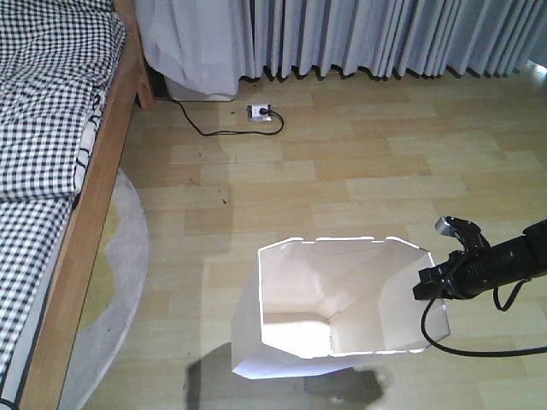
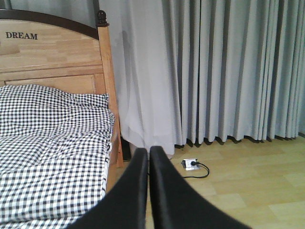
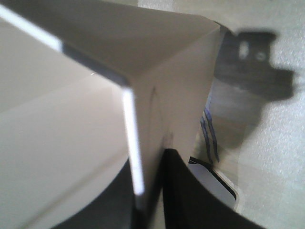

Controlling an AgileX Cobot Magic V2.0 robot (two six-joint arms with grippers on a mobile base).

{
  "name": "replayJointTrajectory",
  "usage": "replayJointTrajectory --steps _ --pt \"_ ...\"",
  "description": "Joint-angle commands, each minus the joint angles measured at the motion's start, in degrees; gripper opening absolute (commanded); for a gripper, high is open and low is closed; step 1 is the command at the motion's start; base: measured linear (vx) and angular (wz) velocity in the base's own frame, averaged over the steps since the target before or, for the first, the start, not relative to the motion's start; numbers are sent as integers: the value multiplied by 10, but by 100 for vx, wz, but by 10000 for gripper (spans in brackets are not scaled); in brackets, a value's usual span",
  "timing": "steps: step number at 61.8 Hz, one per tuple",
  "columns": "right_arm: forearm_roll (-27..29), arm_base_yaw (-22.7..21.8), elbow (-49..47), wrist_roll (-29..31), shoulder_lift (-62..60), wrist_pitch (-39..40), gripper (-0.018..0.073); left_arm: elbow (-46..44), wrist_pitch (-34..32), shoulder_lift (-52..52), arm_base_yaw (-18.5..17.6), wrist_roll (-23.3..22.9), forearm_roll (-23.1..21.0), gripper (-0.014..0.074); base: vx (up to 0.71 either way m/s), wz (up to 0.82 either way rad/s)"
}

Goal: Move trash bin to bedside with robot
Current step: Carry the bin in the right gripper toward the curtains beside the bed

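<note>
The bin [image 1: 329, 295] sits low in the middle of the front view on the wood floor. It looks tilted, its mouth turned up toward the camera, and I can't tell whether its base lies flat. The right gripper [image 1: 432, 282] comes in from the right edge and is clamped on the bin's rim at that side. The bed [image 1: 51, 128] runs down the left edge, well apart from the bin, with a grey rug [image 1: 120, 282] between them.

The hold worries me. It is one pinch on a thin wall, so the plastic could flex and slide out, or the bin could swing and tip once it is pulled. On the way left, the base could catch on the rug's edge and be dragged out of the grip. The black cable [image 1: 466, 348] looping under the arm hangs near the rim and might snag it.

Only the right wrist view shows the grip properly, with the wall running down between the two black fingers, one on each side. Only the left wrist view shows the left gripper [image 2: 148, 179], its fingers together on nothing, pointing at the headboard [image 2: 47, 52] and curtains [image 2: 214, 71]. The bin isn't in that view at all.
</note>
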State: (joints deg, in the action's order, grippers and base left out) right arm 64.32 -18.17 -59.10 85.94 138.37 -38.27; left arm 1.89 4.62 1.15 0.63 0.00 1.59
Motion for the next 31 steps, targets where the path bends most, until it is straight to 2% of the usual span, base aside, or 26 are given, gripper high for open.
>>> replayJointTrajectory --steps 1,31 --pt "38 -1 -6 -1 -43 -135 -5 7 -43 4 -4 -8 -5 -6 27 3" --pt "38 -1 -6 -1 -43 -135 -5 7 -43 4 -4 -8 -5 -6 26 5"
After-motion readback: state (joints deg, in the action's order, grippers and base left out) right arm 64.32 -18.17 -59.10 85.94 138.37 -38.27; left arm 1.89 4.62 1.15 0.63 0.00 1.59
